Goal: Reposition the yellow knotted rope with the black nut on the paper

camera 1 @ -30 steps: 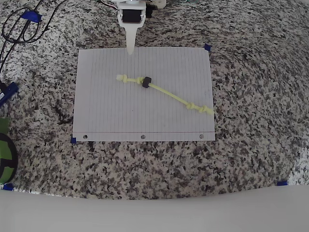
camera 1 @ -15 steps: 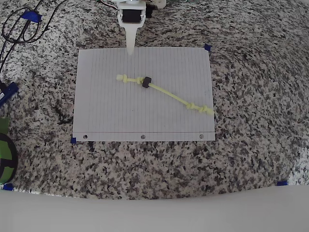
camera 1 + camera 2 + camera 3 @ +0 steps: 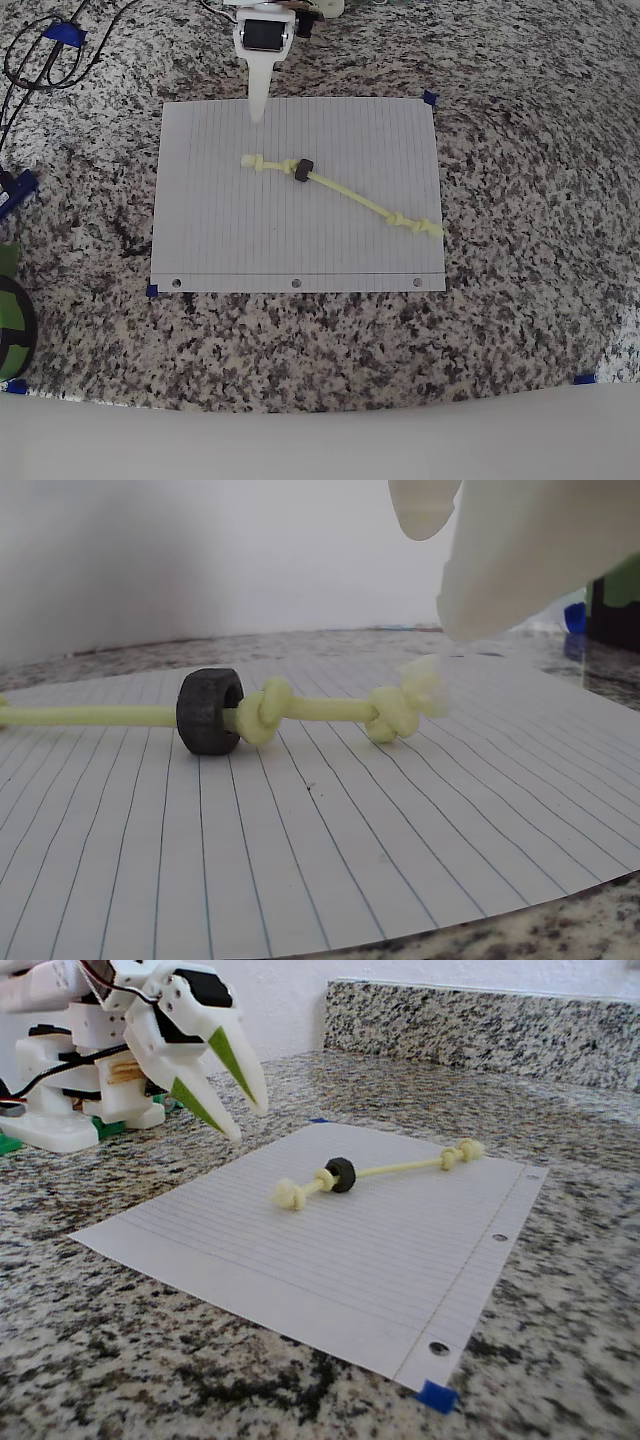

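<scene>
Rope: the yellow knotted rope (image 3: pixel 345 193) is a thin, pale yellow-green cord lying slantwise across the middle of the paper in the overhead view, from upper left down to the right edge. It has two small knots near each end, and the tips are frayed. In the wrist view (image 3: pixel 300 712) two knots sit close together, with a fluffy tuft past the last one.

Nut: the black nut (image 3: pixel 303 170) is a small dark ring threaded on the cord, pressed against the inner knot near the upper-left end. In the wrist view (image 3: pixel 209 711) it stands on its edge on the sheet.

Paper: the paper (image 3: pixel 220 230) is a white lined sheet, flat on the speckled granite counter (image 3: pixel 520 330), with three punched holes along its near edge.

Gripper: the gripper (image 3: pixel 243 1115) is white with green inner faces. It hangs above the far edge of the sheet, clear of the rope, with its jaws parted and nothing between them. In the overhead view (image 3: pixel 257 112) its tip points toward the rope's upper-left end.
</scene>
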### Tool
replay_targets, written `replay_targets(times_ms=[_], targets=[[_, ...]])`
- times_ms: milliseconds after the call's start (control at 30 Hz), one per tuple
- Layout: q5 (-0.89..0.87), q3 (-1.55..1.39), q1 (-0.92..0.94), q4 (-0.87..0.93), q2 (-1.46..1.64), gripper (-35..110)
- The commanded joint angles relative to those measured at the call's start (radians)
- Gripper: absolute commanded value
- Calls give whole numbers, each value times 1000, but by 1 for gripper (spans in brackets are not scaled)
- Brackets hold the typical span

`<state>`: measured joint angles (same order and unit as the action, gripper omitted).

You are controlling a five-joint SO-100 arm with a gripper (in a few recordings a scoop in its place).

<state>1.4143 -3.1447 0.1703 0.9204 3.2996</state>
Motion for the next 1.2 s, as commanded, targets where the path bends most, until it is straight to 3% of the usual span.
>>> replay_targets(times_ms=[0, 800, 1167], targets=[[-3, 63, 15, -41, -81, 37], [-5, 385, 35, -147, -643, 34], [-38, 615, 12, -101, -1022, 34]])
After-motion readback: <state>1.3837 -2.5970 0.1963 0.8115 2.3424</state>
